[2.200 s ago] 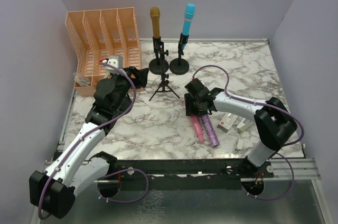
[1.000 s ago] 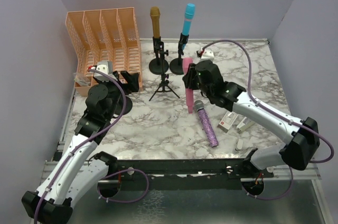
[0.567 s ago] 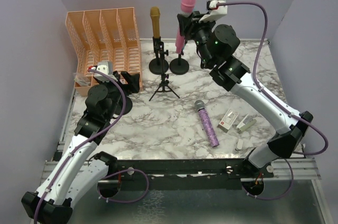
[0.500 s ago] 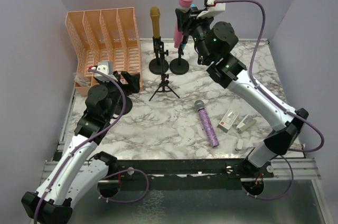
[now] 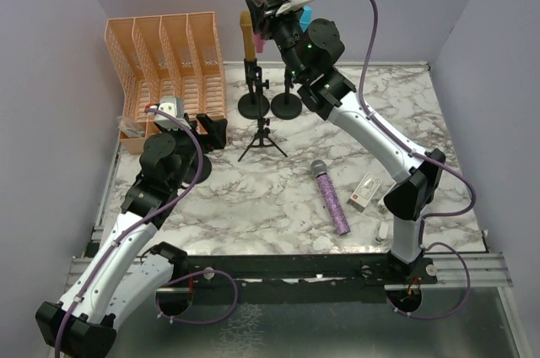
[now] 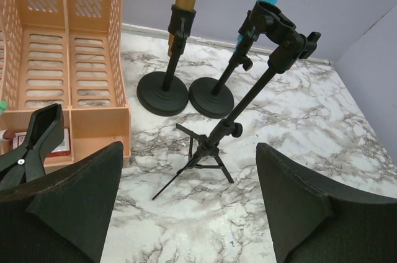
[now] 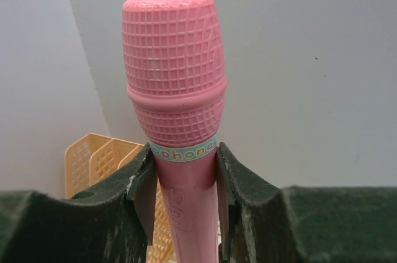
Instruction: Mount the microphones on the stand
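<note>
Right pincer point(image 7: 184, 188) has carried the pink microphone point(image 7: 175, 71) farther left and higher.

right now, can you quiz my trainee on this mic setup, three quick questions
1. True or false: the right gripper holds the pink microphone upright, head at the top.
2. Which microphone lies flat on the table? A gold, B cyan, C purple.
3. Short answer: which stands have an empty clip?

Key:
1. True.
2. C, the purple microphone.
3. The tripod stand and the round-base stand by the left gripper; the other two round-base stands each hold a microphone.
</note>
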Available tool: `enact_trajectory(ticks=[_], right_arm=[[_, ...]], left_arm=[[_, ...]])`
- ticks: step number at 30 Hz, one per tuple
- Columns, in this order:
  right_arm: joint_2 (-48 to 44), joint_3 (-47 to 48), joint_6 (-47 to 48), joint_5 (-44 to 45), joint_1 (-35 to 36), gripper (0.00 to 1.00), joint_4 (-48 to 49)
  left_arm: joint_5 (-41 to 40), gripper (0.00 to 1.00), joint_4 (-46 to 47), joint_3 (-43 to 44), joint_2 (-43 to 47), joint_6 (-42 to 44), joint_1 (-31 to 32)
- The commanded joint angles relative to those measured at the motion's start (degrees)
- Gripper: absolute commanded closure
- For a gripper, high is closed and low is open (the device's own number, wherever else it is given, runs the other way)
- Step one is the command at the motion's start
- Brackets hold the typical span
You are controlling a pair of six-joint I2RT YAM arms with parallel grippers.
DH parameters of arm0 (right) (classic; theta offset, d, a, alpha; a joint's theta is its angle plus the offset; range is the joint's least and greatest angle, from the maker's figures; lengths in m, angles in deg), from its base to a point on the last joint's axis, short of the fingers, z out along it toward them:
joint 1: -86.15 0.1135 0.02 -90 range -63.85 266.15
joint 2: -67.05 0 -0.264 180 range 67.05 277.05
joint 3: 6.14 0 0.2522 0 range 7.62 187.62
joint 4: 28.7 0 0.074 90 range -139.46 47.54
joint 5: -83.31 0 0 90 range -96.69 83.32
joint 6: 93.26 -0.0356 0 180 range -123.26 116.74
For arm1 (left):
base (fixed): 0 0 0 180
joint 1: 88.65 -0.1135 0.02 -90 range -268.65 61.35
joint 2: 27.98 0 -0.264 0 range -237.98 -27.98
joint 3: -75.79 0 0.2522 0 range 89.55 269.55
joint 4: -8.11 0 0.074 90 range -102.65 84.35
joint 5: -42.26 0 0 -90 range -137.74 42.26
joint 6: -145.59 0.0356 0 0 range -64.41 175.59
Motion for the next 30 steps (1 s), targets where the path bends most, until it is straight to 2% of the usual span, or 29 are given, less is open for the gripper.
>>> enact_trajectory(ticks=[1,13,19,30], right_arm=[[3.16,4.35,1.03,-4.78,-0.33,0.82,-1.64],[6.85,5.62,-1.50,-6.35,-1.57,0.83,-6.70],[5.55,2.28,-3.76,-5.84,-1.66,0.83,-6.03],[4.70,3.93,-5.52,-5.36,-1.70,0.83,-12.30]], left_arm=[[2.01,0.13,-0.08,0.86,-0.33,-0.95,-0.32],[2.03,0.13,-0.31,0.39,-0.24,-1.14,-0.32],[1.83,0.13,-0.47,0.28,0.08,-1.14,-0.36],[1.93,0.13,-0.42,-0.05,0.29,-1.58,-0.35]])
